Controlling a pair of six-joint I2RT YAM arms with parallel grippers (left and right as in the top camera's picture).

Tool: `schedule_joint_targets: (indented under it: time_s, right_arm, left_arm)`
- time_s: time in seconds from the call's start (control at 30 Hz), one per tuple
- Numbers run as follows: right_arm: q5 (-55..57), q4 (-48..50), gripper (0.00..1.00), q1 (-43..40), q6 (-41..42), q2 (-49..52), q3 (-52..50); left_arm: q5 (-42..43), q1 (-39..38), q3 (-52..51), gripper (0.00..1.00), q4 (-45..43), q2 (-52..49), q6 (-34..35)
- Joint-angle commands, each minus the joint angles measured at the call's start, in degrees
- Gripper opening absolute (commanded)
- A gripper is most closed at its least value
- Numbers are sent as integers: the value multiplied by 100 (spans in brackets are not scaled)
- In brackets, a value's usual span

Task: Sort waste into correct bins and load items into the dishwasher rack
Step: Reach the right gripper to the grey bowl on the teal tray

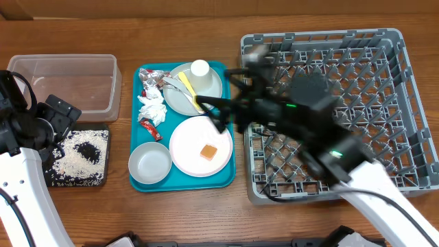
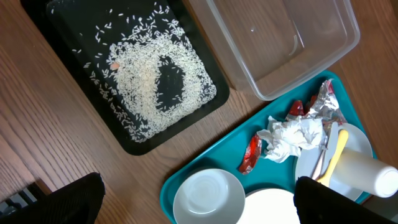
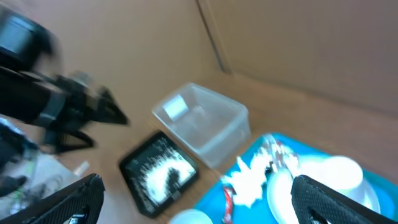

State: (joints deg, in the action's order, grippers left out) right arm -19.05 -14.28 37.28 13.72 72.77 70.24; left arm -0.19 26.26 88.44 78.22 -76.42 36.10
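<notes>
On the teal tray (image 1: 182,182) lie a white bowl (image 1: 149,163), a pale plate (image 1: 192,140) with an orange cube (image 1: 208,151), and a grey-green plate (image 1: 206,92) holding a white cup (image 1: 199,68), yellow spoon (image 1: 188,86) and fork (image 1: 173,84). The napkin (image 1: 152,110), foil (image 1: 149,81) and red packet (image 1: 151,129) lie at its left. Rice covers the black tray (image 1: 82,158). The clear tub (image 1: 68,82) is empty. My left gripper (image 1: 63,118) is open and empty over the black tray's left end. My right gripper (image 1: 221,113), blurred, is open and empty over the teal tray.
The grey dishwasher rack (image 1: 343,110) fills the right side, and my right arm reaches across its front left part. The left wrist view shows the black tray (image 2: 149,81), tub (image 2: 280,37), bowl (image 2: 208,198) and napkin (image 2: 292,137). The right wrist view is blurred.
</notes>
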Motion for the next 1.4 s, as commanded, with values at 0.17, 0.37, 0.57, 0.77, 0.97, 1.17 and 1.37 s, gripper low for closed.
schedule_joint_targets:
  time_s: [0.17,0.37,0.57,0.77,0.97,1.17,1.37]
  right_arm:
    - [1478,-455,100,820,396,1530,179]
    - [1342,-688,100,1412,431,2267,179]
    - [1344,-654,100,1786,435,2638,177]
    - [1344,-448,100,1786,852,2981,177]
    - [1370,-415,90,1794,1270,3303,177]
    - [1408,-308,86,1908,1335,3482,177]
    - [1521,-92,85,2124,1438,3794,179]
  left_arm:
    - [22,17,55,100,-7,-7,76]
    - [22,17,55,100,-7,-7,76]
    - [22,17,55,100,-7,-7,76]
    - [22,17,55,100,-7,-7,76]
    - [22,17,55,100,-7,-7,76]
    - [22,17,55,100,-7,-7,76]
    - [22,17,55,100,-7,-7,76]
